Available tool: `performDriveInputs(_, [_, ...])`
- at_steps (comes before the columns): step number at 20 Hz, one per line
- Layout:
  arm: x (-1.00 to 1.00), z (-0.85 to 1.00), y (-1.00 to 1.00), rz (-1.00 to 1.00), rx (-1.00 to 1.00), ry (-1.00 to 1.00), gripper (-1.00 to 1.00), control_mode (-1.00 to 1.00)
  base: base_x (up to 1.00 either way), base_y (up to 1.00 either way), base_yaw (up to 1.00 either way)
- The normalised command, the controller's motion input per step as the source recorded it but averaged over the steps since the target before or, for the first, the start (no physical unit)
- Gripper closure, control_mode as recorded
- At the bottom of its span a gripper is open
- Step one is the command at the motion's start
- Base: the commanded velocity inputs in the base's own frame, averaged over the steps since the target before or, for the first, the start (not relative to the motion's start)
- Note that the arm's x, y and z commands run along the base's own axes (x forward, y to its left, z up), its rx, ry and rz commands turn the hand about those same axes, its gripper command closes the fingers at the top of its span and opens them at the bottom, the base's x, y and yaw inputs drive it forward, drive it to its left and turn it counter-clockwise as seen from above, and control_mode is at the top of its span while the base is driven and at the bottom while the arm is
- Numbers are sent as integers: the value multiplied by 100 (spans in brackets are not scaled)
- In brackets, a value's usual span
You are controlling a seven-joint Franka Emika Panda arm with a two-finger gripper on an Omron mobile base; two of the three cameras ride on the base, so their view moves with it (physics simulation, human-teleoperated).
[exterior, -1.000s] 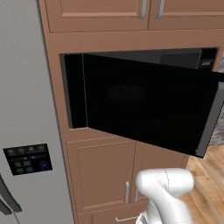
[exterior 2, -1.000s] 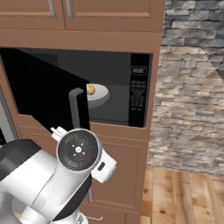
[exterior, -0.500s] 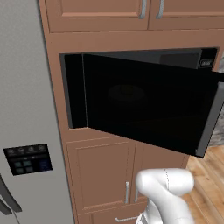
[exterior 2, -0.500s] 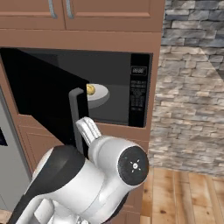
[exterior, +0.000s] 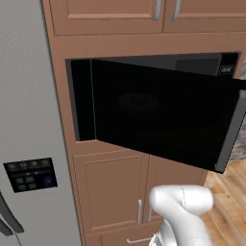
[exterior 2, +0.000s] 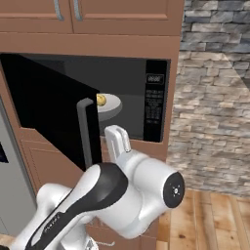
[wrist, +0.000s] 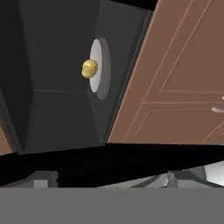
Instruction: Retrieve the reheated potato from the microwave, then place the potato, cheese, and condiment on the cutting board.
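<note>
Wood cabinets (exterior: 115, 192), stone wall (exterior 2: 215, 97) — microwave (exterior 2: 156, 97) open

Grey fridge (exterior: 26, 120) fills the left side of the left base view, dark control panel (exterior: 30, 174) low on its door, dark handle ends at the bottom left corner. Brown wooden upper cabinets (exterior: 110, 14) along the top edge, two grey bar handles (exterior: 166, 8) side by side at upper right. Lower cabinet doors (exterior: 113, 190) at bottom centre, small grey handles near their meeting edge. In the right base view, grey stone wall (exterior 2: 215, 97) covers the right side; light wood plank floor (exterior 2: 215, 219) at lower right. Upper cabinets again across the top left, with handles (exterior 2: 66, 9).
</note>
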Motion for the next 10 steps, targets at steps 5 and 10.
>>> performDriveInputs(5, [52, -21, -8, 0, 3, 0, -100, -100, 0, 0, 0])
performDriveInputs(10, [49, -20, -12, 0, 1, 1, -100, -100, 0, 0, 0])
